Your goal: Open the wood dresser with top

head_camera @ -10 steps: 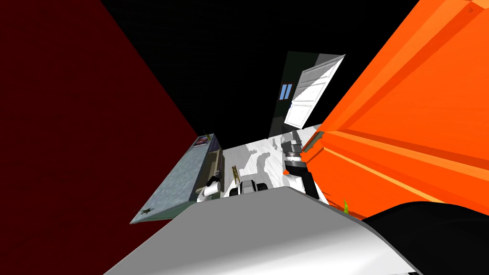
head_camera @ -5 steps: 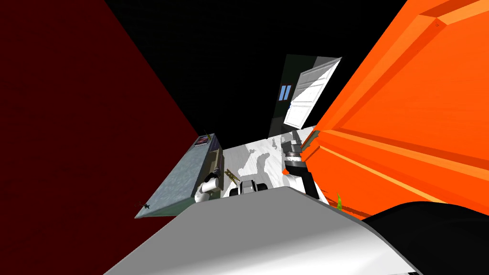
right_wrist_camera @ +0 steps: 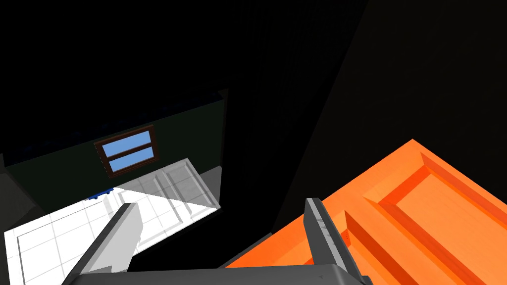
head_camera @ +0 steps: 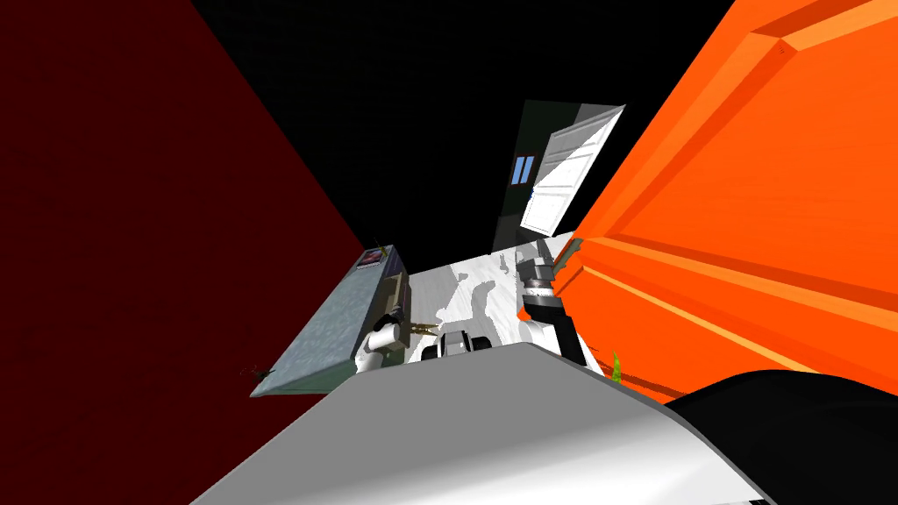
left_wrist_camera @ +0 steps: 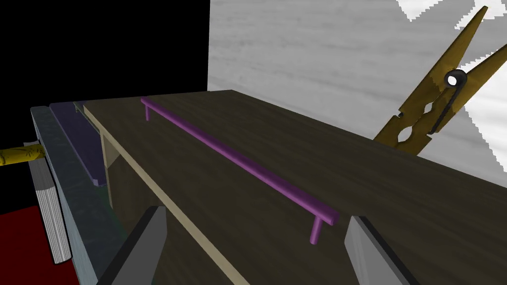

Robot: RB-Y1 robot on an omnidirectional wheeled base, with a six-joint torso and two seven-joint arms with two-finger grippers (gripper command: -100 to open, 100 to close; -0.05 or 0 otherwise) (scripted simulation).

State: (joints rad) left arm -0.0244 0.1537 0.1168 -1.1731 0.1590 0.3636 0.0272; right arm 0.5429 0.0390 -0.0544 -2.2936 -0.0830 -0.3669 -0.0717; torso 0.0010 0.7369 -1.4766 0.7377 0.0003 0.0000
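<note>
My left gripper [left_wrist_camera: 255, 217]: fingers wide, holding nothing. Just beyond them: purple bar handle [left_wrist_camera: 237, 158] (its near post lies between the fingertips) on the drawer front of the dark wood dresser [left_wrist_camera: 366, 173], on my left. Farther: wooden clothespin [left_wrist_camera: 435, 104]. My right gripper [right_wrist_camera: 221, 203]: fingers wide, idle beside the orange door [right_wrist_camera: 396, 208]. Step, I judge: approach. Next: advance, close on handle, pull.

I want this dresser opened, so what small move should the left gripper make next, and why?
Probably ease the left gripper forward until the purple handle sits between its fingers, ready to close. The gripper is open and lined up with the handle's near end on the dark dresser front, but it looks short of the bar, so pulling now would catch nothing.
</note>
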